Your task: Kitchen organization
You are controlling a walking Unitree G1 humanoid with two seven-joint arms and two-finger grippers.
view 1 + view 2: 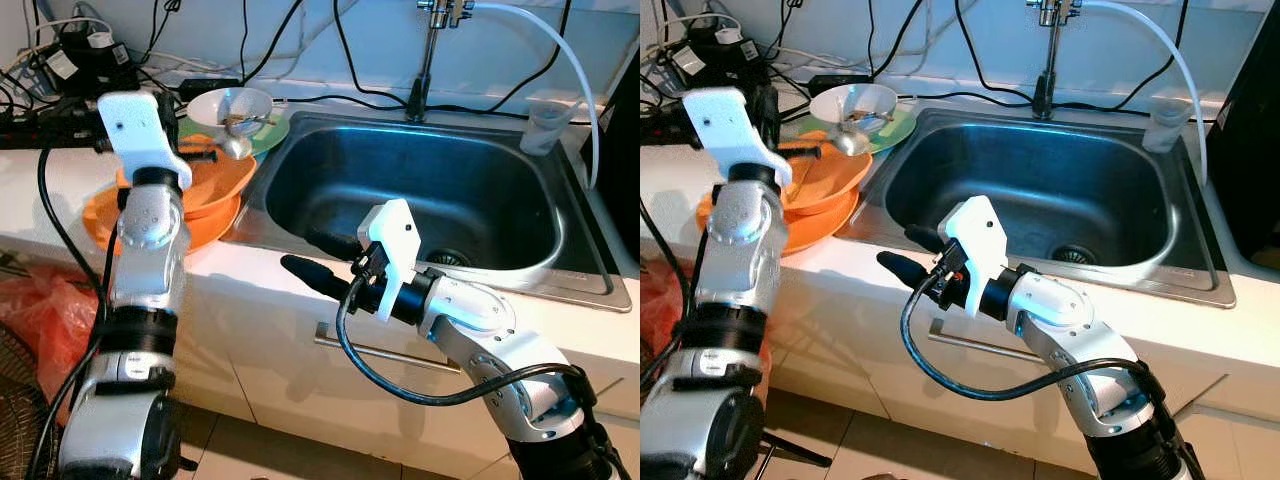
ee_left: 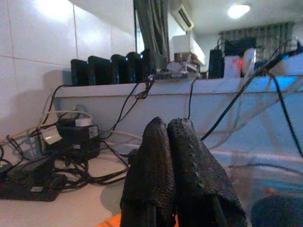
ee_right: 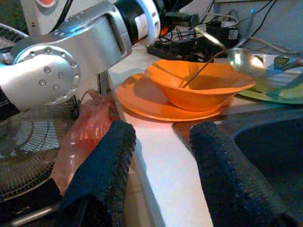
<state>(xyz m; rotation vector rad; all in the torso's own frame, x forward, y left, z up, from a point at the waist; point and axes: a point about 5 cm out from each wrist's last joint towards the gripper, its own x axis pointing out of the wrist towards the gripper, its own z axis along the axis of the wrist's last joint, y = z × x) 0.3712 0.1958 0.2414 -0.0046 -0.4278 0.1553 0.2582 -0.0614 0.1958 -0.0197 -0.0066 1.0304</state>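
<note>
Barely begun: right gripper (image 1: 908, 253) open and empty beside sink (image 1: 1040, 200), left gripper (image 2: 177, 189) closed above uncleared orange bowl (image 1: 205, 185).

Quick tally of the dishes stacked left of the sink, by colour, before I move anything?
Orange: 2, a bowl sitting on a plate
Green: 1, a plate
White: 1, a bowl on the green plate
Total: 4 dishes
</note>
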